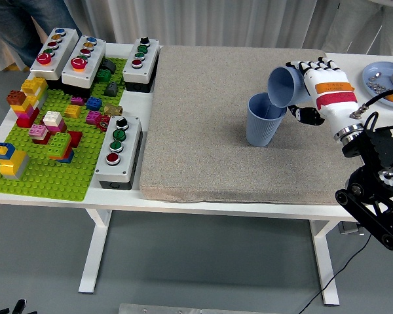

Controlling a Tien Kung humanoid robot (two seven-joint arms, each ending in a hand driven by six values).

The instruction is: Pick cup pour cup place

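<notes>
Item, right hand (318, 88): white, five-fingered; I see it wrapped around a tilted blue cup (285, 87), mouth tipped down-left over the rim of a second cup. Item, upright blue cup (264, 120): ribbed, pale blue, standing on the grey mat (203, 131), just below the tilted one. Item, blue plate (380, 75): far right on the white table (183, 199). Item, green brick baseplate (46, 144) and button boxes (118, 150): left side, close together.

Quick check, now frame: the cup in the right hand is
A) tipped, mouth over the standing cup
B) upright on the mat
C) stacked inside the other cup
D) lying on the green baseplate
A: the right hand holds the tipped cup with its mouth down-left over the standing cup on the mat.
</notes>
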